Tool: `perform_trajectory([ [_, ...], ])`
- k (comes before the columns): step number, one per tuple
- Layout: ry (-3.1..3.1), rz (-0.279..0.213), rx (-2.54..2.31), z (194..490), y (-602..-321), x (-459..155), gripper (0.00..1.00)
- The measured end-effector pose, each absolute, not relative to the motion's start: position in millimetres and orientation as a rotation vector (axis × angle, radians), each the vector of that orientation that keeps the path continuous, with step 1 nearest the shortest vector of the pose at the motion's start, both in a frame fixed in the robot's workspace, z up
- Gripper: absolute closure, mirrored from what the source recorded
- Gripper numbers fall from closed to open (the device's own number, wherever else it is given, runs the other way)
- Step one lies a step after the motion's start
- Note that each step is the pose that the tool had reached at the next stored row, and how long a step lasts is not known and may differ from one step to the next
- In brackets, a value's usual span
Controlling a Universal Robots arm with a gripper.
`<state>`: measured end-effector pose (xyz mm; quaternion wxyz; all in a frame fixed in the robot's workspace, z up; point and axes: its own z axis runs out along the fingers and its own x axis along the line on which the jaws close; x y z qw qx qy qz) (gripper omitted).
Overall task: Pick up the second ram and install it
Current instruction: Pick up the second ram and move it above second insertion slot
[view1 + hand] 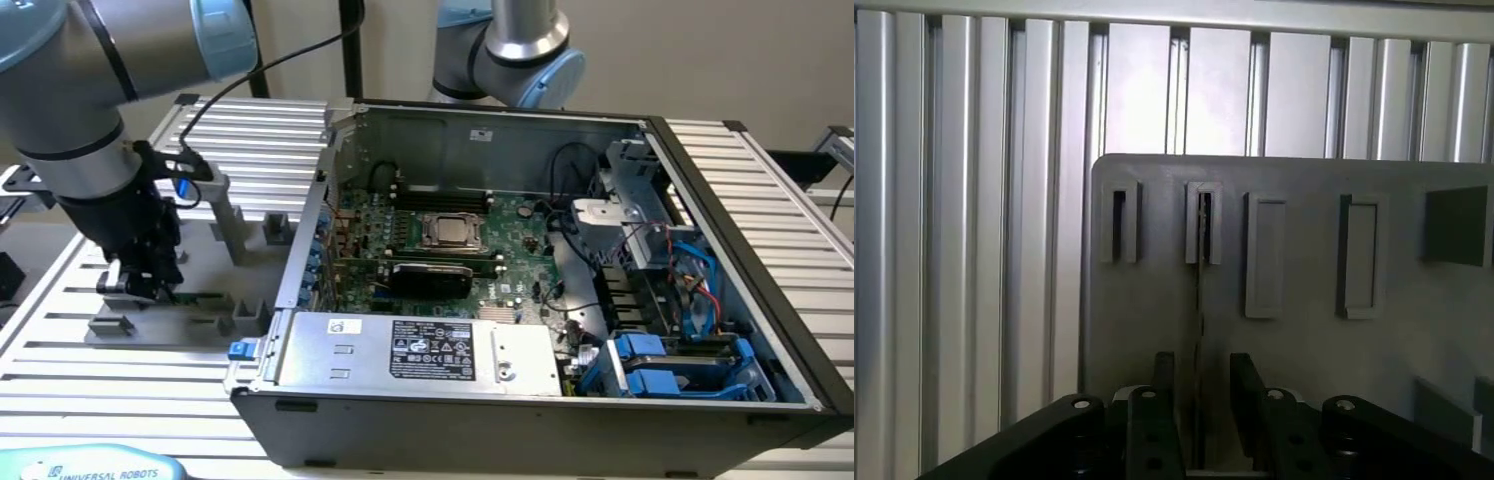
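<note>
On grey fixture (1154, 320): one ram (1199, 300) between two tool fingers (1246, 385).

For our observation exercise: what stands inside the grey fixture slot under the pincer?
A thin circuit-board stick, edge-on, straddled by the open black pincer. Its lower edge is hidden.

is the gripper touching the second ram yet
Apart. In the wrist view the second ram stands edge-on between the gripper's open fingers, with pale fixture showing on both sides of it.
</note>
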<state>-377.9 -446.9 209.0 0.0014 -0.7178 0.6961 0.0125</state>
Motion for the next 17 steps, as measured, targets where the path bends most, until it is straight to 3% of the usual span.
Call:
perform_trajectory([
  [17, 2.185, 0.039, -2.253, 197.8, -446.9, -378.1, 0.64],
])
